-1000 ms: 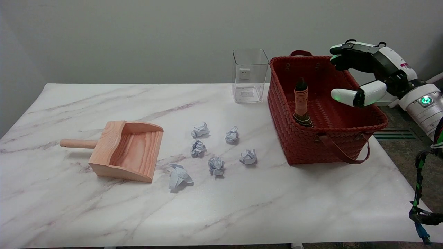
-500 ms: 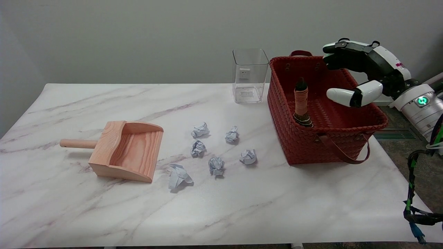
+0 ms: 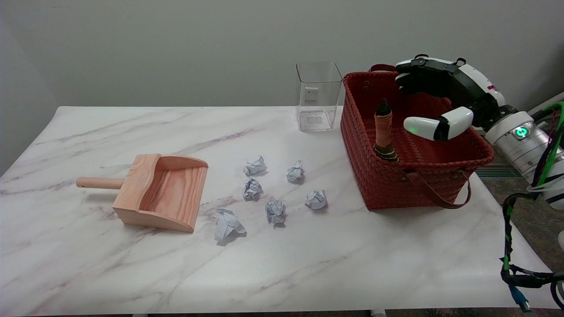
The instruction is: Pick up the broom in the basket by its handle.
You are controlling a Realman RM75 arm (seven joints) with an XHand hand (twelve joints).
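Here the broom (image 3: 384, 130) stands upright in the red woven basket (image 3: 440, 185), against its left inner wall, with the bound handle pointing up and the dark bristle end down on the basket floor. The basket sits on the right part of the marble counter (image 3: 308, 264), with one brown strap hanging over its near side.

The right hand (image 3: 440, 99) hovers over the basket's open top, to the right of the broom and apart from it. Its fingers (image 3: 412, 79) are released and spread: the upper ones reach out to the left above the far rim, while the thumb points left lower down, toward the handle, with a wide gap between them. It holds nothing.

A clear square jar (image 3: 318, 97) stands just left of the basket at the back. Six crumpled paper balls (image 3: 275, 210) lie scattered mid-counter, and a wooden dustpan (image 3: 163, 191) rests further left, its handle pointing left.
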